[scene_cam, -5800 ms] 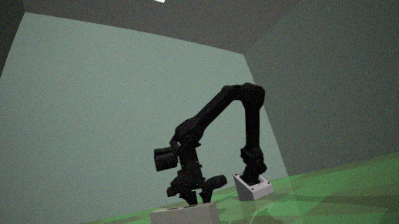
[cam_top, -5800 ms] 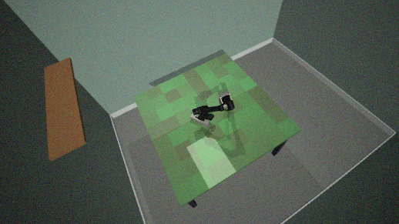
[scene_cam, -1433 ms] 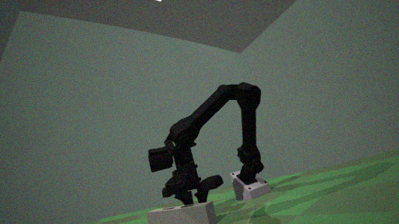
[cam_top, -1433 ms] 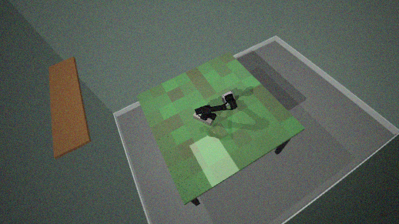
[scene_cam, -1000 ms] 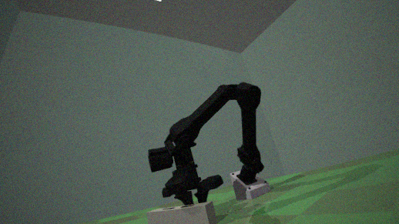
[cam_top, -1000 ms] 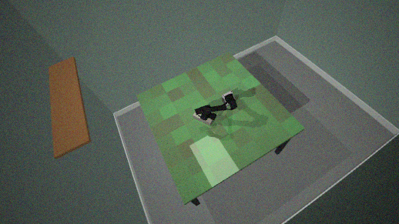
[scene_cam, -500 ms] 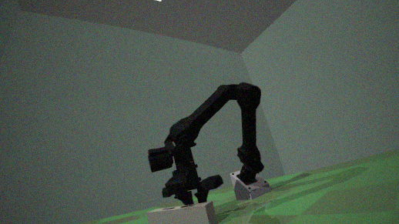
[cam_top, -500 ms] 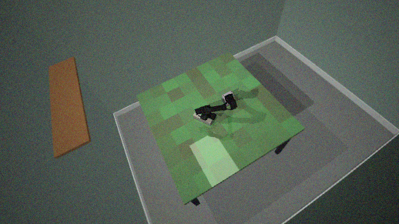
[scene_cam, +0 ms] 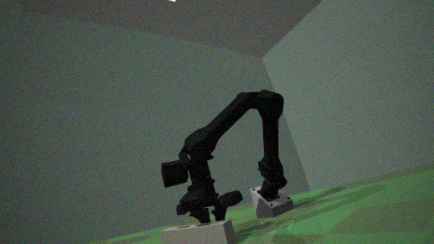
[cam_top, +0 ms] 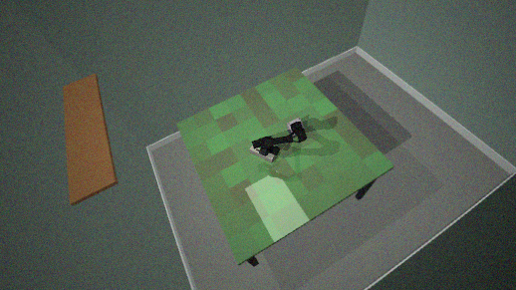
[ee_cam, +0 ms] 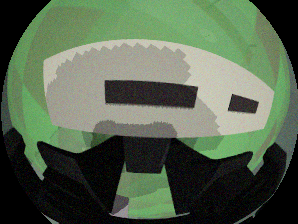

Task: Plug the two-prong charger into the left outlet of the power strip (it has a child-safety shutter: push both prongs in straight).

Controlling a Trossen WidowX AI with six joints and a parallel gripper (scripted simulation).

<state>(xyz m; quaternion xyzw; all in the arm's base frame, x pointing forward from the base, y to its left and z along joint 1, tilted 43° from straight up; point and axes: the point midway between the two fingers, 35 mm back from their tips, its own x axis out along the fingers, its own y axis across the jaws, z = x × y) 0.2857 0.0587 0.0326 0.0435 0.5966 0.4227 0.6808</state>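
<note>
The power strip (ee_cam: 210,72) (scene_cam: 197,236) (cam_top: 260,155) is an off-white block on the green table. In the wrist view its top shows a wide dark recess (ee_cam: 150,94) near the middle and a smaller one (ee_cam: 243,104) at the right. My gripper (ee_cam: 145,135) (scene_cam: 212,217) is low, just beside the strip's near long side in the wrist view. It is shut on the charger (ee_cam: 146,154), a small dark block between the fingers. The charger's front edge overlaps the strip's near edge in that view. The prongs do not show, and I cannot tell whether charger and strip touch.
The arm's pale base (scene_cam: 274,208) (cam_top: 294,123) stands on the patterned green table (cam_top: 344,163), and the arm arches from it over to the strip. A bright light patch (cam_top: 276,206) lies on the table. An orange-brown slab (cam_top: 90,139) is off to the left.
</note>
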